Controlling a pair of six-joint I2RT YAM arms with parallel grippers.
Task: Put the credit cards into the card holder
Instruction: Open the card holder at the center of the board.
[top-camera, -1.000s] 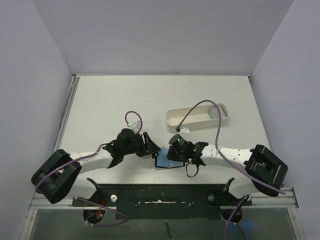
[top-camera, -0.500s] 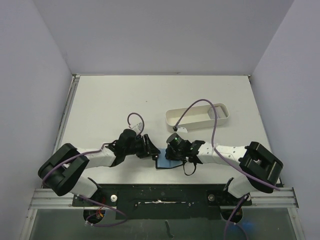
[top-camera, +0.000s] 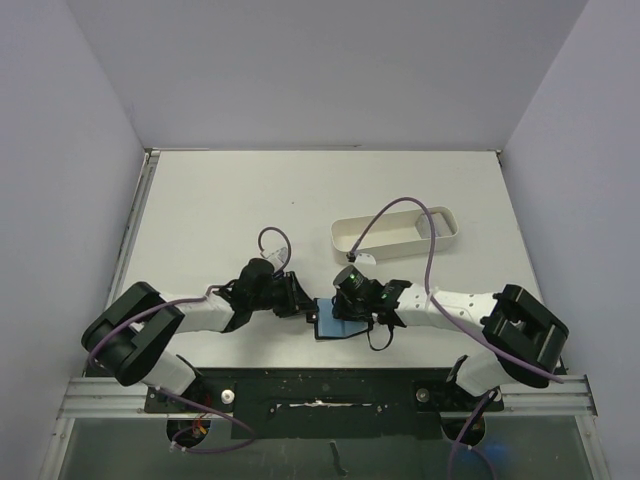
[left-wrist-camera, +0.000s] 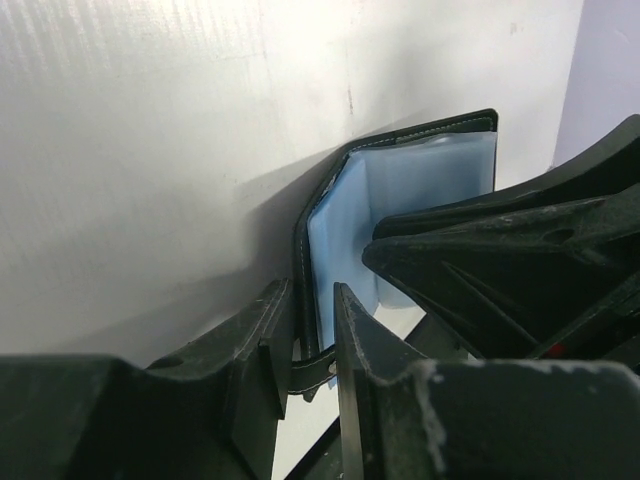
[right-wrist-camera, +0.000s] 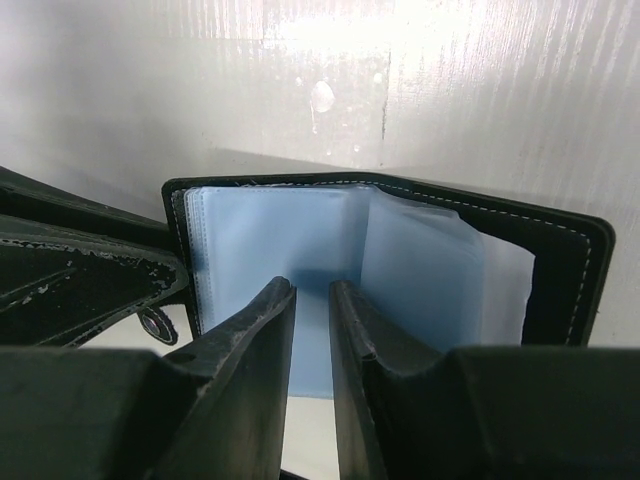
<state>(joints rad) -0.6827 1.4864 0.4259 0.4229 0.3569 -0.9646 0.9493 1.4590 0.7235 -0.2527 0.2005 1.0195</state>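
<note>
Card holder (top-camera: 338, 322) lies open near the surface's (top-camera: 250, 200) front edge.
Above: left end effector (top-camera: 303, 305) has just narrowed. Left wrist: it pinches the black cover (left-wrist-camera: 305, 230). Right wrist: right end effector (right-wrist-camera: 310, 290) seems nipped on a blue pocket (right-wrist-camera: 260, 240), so the holder looks braced for loading.

Soft, even light fills the overhead view, leaving the white matte worktop (top-camera: 250, 200) bright with only faint shadows close under the arms (top-camera: 200, 312). In the left wrist view a broad grey shadow spreads from the black folding card holder (left-wrist-camera: 430, 175) toward 8 o'clock and the left gripper (left-wrist-camera: 308, 295) at 6 o'clock is blurred; the right wrist view has glare at 12 o'clock.
</note>
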